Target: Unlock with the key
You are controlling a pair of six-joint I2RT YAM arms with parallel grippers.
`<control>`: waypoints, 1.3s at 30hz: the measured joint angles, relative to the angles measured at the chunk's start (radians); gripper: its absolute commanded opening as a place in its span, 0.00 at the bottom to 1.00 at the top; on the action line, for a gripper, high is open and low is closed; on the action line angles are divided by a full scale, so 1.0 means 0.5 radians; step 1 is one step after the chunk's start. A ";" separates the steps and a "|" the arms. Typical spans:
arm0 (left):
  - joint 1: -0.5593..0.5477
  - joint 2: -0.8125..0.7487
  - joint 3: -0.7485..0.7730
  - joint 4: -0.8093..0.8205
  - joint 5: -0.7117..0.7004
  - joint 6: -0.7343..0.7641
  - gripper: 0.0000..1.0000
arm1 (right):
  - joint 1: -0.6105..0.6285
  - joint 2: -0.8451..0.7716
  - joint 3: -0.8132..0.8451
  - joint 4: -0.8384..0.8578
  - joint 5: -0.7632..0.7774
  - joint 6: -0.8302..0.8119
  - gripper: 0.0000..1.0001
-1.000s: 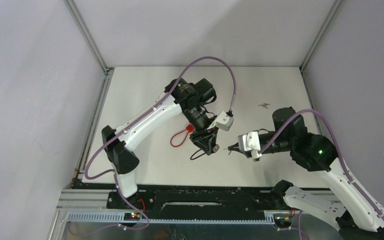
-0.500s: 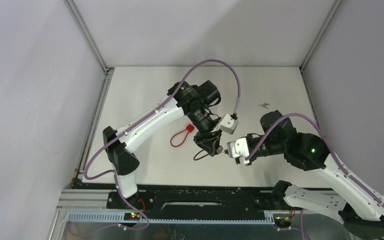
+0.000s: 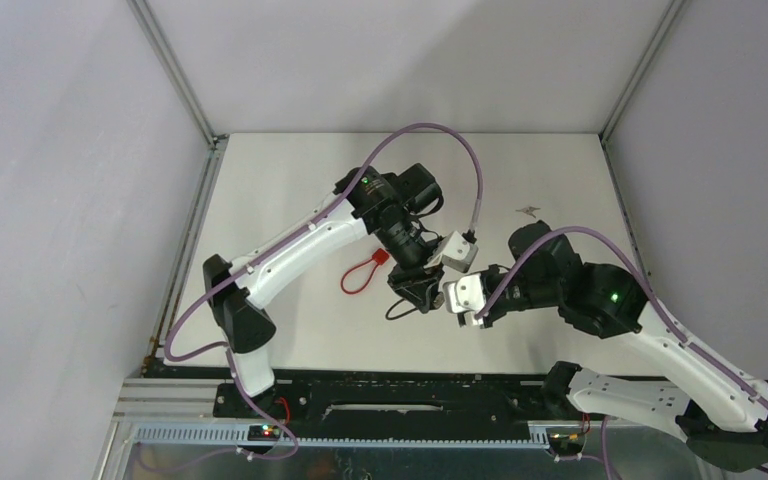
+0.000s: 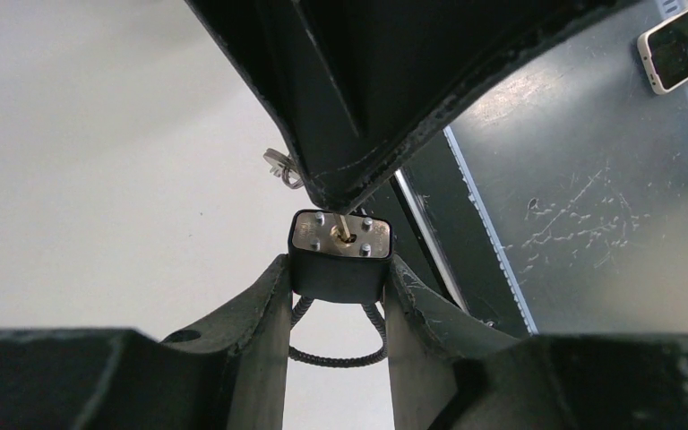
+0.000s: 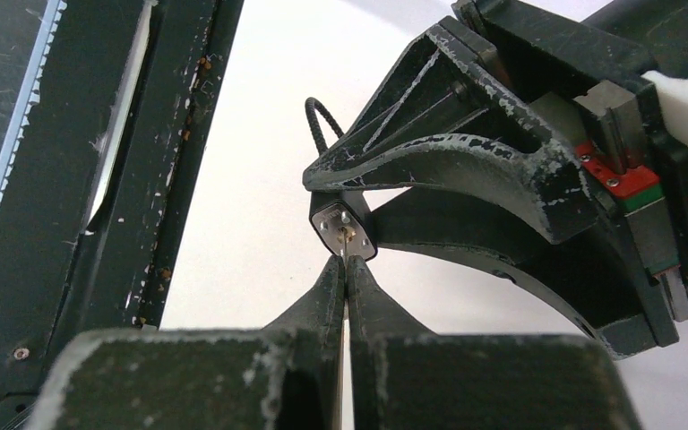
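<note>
We found the padlock pinched between the left fingers over the middle of the surface, right fingers pressed together on the key, its tip at the keyway, 1 red loop lying nearby.

POSITION: padlock between fingers of left claw, over mid-desk | right claw just right of it, key tip at padlock's keyhole face | cord loop on desk, left of left claw | small metal item on desk behind right claw, well apart.
</note>
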 measured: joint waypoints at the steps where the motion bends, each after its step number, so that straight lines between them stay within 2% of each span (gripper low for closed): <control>1: 0.000 -0.002 0.000 0.001 -0.005 -0.002 0.00 | 0.001 0.003 0.000 0.002 0.005 0.000 0.00; 15: -0.004 -0.002 0.000 0.021 -0.085 -0.045 0.00 | 0.038 0.040 0.000 0.018 0.082 0.025 0.00; 39: 0.005 -0.005 -0.064 0.189 -0.266 -0.340 0.00 | 0.200 0.138 -0.020 0.166 0.364 0.121 0.00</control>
